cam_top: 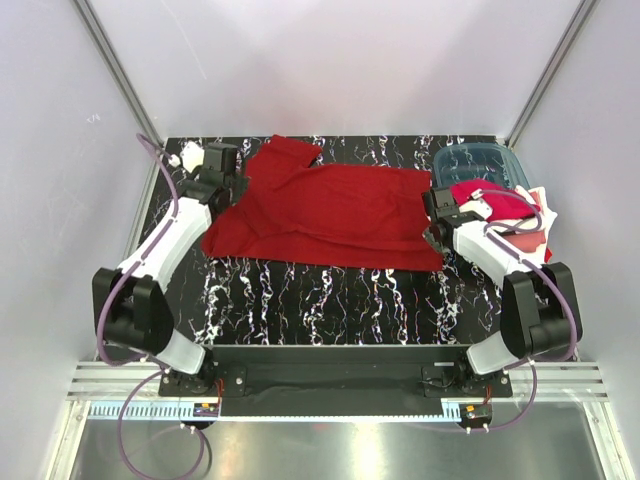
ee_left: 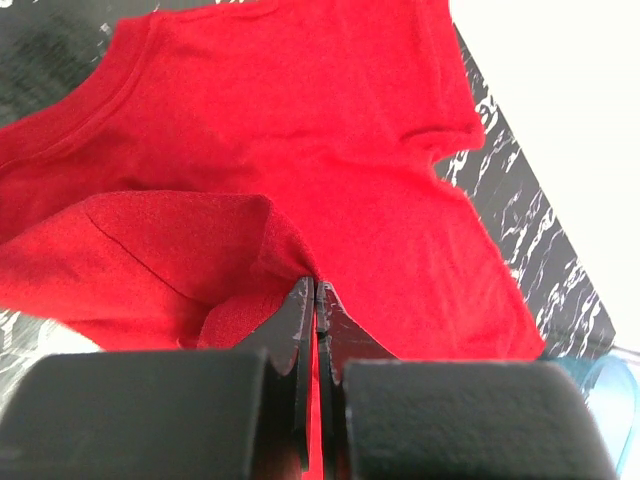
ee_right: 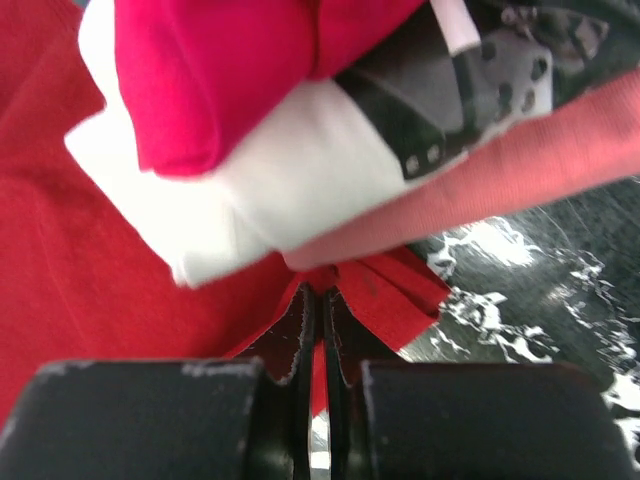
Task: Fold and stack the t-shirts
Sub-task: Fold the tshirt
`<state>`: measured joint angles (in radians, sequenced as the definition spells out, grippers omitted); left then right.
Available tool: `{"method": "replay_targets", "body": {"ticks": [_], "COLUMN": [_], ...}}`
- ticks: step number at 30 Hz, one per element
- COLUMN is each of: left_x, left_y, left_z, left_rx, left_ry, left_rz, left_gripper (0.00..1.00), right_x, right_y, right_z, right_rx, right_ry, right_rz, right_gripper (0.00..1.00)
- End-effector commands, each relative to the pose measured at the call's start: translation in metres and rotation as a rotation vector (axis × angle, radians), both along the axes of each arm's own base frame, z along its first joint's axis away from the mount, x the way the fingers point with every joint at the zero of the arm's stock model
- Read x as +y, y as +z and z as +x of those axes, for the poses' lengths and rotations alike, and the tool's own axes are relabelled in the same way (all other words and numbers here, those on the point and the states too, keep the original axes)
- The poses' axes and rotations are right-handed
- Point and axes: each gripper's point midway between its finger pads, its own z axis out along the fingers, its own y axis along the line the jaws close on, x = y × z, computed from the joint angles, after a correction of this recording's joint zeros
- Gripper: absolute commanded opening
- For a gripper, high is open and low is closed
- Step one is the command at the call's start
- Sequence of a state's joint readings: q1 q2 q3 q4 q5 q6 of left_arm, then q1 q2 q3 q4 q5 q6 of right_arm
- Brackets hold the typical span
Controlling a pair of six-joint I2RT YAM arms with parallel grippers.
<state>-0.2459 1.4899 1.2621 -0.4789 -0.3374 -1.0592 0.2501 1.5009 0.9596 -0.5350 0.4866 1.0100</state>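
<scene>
On your left, the left end effector (cam_top: 233,192) sits at the left edge of the deep red t-shirt (cam_top: 330,210). Its jaws are pressed together on a raised fold of that cloth; your left wrist view shows the pinch clearly, with the fabric bunching up right at the fingertips (ee_left: 300,300) and the collar and one short sleeve spread flat beyond. The shirt lies wide across the far half of the black marbled counter (cam_top: 320,300), mostly flat, with one sleeve pointing toward the back wall.

Move to the right and you find the right end effector (cam_top: 437,228) at the shirt's opposite edge, near its right-hand corner. It is also clamped on the deep red cloth, and a small pleat of hem is squeezed between the closed jaws in the right wrist view.

Just beyond that grip lies a loose heap of t-shirts (cam_top: 510,210) — bright pink, white and a paler pink. They lie beside the right arm's wrist, close above the pinch. Behind the heap, at the far right corner, stands the teal bin (cam_top: 480,160).
</scene>
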Motion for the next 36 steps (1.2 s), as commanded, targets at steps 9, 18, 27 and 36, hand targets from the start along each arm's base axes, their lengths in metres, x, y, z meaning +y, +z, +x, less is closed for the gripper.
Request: {"method": "replay_targets", "body": {"ticks": [9, 18, 27, 36], "left_x": [-0.011, 0.012, 0.015, 0.046], "left_y": [0.042, 0.044, -0.014, -0.074], "left_z": [0.094, 0.053, -0.037, -0.091], "left_rx": [-0.133, -0.094, 0.065, 0.151], "left_ry": [-0.012, 0.04, 0.025, 0.071], "left_rz": [-0.022, 0.054, -0.014, 0.094], "left_gripper": [0.42, 0.83, 0.73, 0.71], "right_x": [-0.011, 0.009, 0.049, 0.042], "right_y": [0.023, 0.042, 0.033, -0.015], "right_z": [0.044, 0.038, -0.004, -0.036], "right_rx": [-0.186, -0.26, -0.174, -0.078], "right_ry": [-0.134, 0.029, 0.189, 0.195], "right_rz": [0.025, 0.057, -0.069, -0.061], "right_gripper": [0.69, 0.67, 0.57, 0.6]}}
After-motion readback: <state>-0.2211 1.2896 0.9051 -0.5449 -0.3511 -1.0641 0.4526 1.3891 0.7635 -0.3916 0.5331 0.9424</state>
